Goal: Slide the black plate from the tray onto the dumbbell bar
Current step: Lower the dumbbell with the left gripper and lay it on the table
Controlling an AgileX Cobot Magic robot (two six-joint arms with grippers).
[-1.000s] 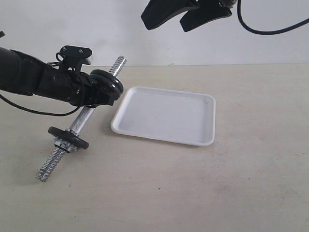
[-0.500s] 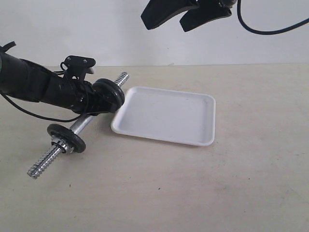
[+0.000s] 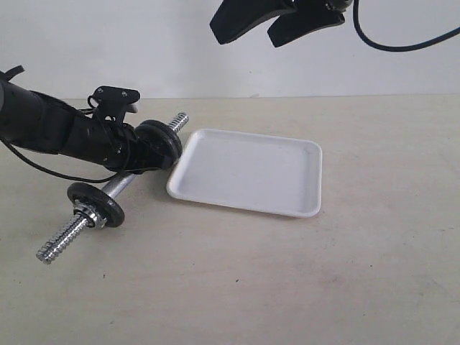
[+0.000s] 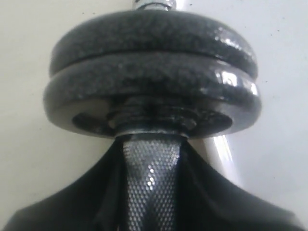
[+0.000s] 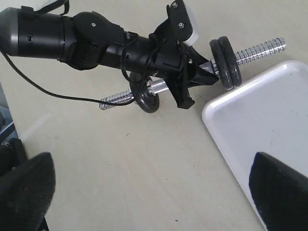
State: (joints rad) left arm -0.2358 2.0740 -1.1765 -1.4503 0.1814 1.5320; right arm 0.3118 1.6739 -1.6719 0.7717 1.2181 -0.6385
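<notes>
The dumbbell bar [image 3: 118,184] lies slanted left of the white tray [image 3: 248,172], which holds nothing. My left gripper [image 3: 141,156] is shut on the bar's knurled middle [image 4: 151,183], right behind two black plates [image 3: 161,139] stacked on the far part of the bar. Those plates [image 4: 154,72] fill the left wrist view and sit close to the tray's corner [image 5: 226,103]. A third black plate [image 3: 97,203] sits on the bar near its lower threaded end. My right gripper [image 3: 277,20] hangs open high above the tray's far side, holding nothing.
The beige table [image 3: 287,273] extends in front of and to the right of the tray. A black cable [image 3: 50,169] trails from the left arm over the table. A white wall [image 3: 144,50] stands behind.
The left arm has swung the bar: its far threaded end dropped lower toward the tray's corner, and its near end with the single plate shifted left. The right gripper has not moved.
</notes>
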